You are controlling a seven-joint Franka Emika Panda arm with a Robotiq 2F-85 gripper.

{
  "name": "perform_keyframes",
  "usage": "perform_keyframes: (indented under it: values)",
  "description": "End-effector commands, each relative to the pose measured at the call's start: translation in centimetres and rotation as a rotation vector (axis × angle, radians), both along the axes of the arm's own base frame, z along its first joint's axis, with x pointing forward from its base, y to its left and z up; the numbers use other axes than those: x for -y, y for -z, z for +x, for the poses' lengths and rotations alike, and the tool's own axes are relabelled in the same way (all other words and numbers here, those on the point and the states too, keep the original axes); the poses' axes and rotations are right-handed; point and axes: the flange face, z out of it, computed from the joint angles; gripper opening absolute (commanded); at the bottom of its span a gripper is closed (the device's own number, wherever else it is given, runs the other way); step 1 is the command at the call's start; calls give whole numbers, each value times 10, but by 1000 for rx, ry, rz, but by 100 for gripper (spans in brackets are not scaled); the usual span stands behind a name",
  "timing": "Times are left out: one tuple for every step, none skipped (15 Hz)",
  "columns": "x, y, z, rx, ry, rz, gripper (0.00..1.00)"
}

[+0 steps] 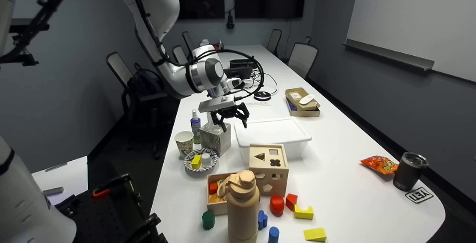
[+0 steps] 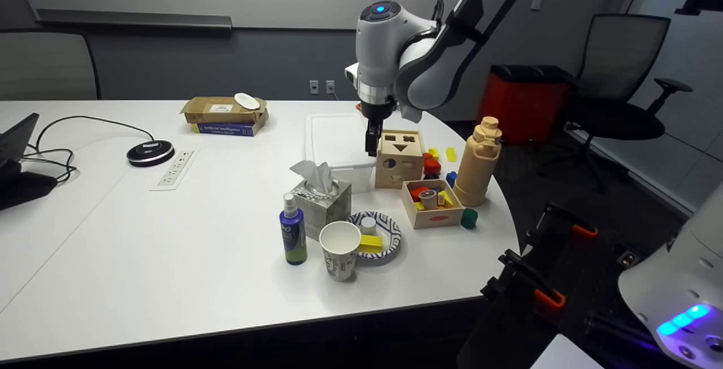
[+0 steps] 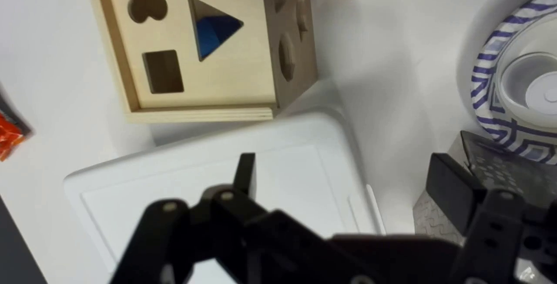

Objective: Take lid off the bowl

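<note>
The bowl (image 1: 187, 164) is round, shallow and patterned, and it shows in both exterior views (image 2: 391, 249). It holds a yellow block (image 1: 196, 162) and a small white round piece (image 1: 205, 160); I see no lid on its rim. It is cut off at the right of the wrist view (image 3: 491, 53). A flat white lid (image 1: 273, 131) sits on a translucent boxy container (image 1: 297, 150). My gripper (image 1: 234, 127) is open and empty above the table. In the wrist view (image 3: 341, 166) one finger overlaps the lid, the other the tissue box. It touches nothing that I can see.
A wooden shape box (image 1: 269, 170) stands against the container's side. A tissue box (image 2: 319, 208), spray bottle (image 2: 293, 233) and paper cup (image 2: 340, 250) crowd the bowl. A wooden tray (image 2: 435, 219), tan bottle (image 2: 477, 163) and loose blocks stand by the table's end.
</note>
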Motion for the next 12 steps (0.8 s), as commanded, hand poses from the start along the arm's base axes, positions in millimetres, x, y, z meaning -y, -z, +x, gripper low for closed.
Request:
perform_keyframes:
  values:
    - [-22, 26, 19, 36, -24, -21, 100]
    - [-26, 33, 22, 48, -34, -39, 100]
    - [-31, 41, 24, 56, -47, -53, 100]
    - [-34, 47, 26, 64, -58, -69, 100]
    - [-38, 55, 27, 73, -69, -84, 100]
    - [-41, 62, 27, 78, -79, -100, 100]
    - [-43, 70, 26, 86, -86, -112, 100]
    - [-47, 77, 26, 102, -96, -122, 100]
    - [-50, 84, 26, 120, -109, -133, 100]
    - [-54, 88, 27, 150, -128, -147, 100]
    - [-58, 91, 27, 176, -140, -156, 100]
    - [-61, 93, 28, 202, -151, -164, 100]
